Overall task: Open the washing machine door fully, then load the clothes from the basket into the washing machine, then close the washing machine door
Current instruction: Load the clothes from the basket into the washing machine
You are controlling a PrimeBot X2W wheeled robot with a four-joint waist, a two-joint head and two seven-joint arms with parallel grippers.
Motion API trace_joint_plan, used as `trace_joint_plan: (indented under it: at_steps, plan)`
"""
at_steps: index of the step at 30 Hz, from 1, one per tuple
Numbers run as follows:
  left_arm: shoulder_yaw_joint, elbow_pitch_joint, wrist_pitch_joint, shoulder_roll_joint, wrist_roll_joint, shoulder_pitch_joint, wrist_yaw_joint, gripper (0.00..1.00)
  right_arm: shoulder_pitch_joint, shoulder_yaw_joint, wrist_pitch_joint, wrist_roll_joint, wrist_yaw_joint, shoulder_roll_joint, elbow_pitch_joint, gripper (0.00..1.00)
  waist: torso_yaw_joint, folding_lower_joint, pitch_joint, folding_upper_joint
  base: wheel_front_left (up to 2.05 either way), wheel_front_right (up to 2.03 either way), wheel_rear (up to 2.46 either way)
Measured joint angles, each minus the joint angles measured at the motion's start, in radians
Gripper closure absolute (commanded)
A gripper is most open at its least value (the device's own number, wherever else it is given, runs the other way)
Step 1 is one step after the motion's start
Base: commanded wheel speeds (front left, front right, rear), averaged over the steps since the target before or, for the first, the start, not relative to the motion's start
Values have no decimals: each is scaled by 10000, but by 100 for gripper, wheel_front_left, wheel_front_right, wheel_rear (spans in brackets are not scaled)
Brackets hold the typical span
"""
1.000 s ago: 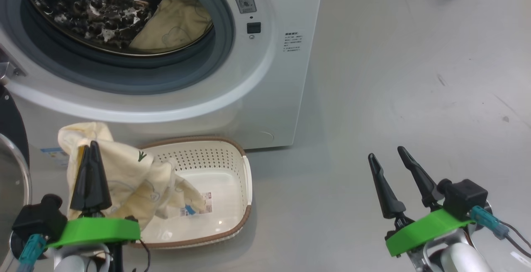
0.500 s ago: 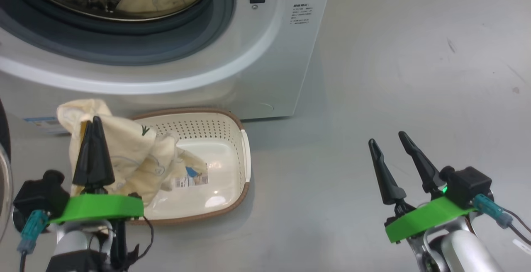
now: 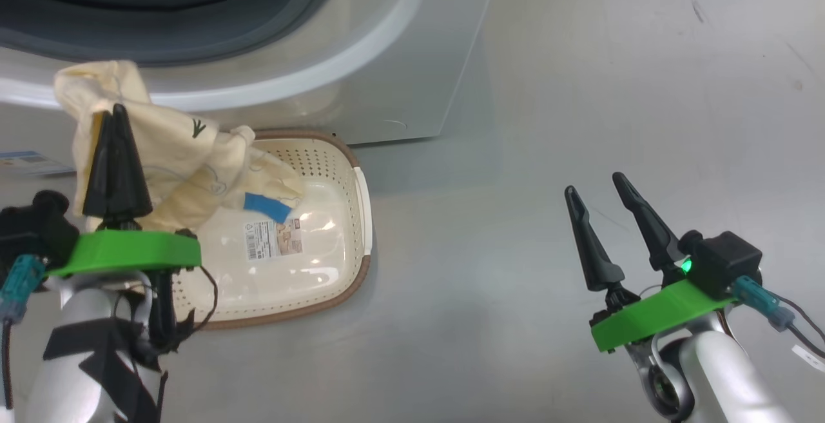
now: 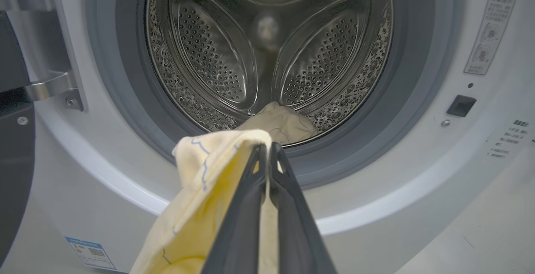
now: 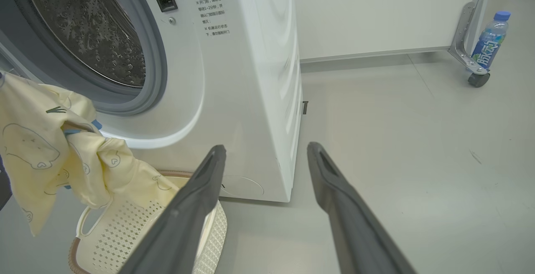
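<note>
One cream garment [image 3: 174,152] is pinched tight in my left gripper [image 3: 115,110], drooping below it over the basket [image 3: 341,146], drum [image 4: 267,57] straight ahead. Floppy, light cotton, so I'd grab bunched folds. My right gripper [image 3: 594,183] hangs spread, empty.

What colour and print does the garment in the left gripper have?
The garment is pale cream-yellow with faint outlined animal prints; clearest in the right wrist view.
</note>
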Motion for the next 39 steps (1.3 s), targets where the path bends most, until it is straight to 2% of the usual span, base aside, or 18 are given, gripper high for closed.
trace_joint_plan:
  at_steps: [21,39]
  plan:
    - [-360,1841,1005,1187,268,-3638,-268,100,-336,201,0,109,0,184,42,0,-862,-1,696,0,0,0,0]
    - [-621,4086,1806,2067,629,-6983,-353,100,-585,347,0,267,0,405,15,0,-1507,0,1611,0,0,0,0]
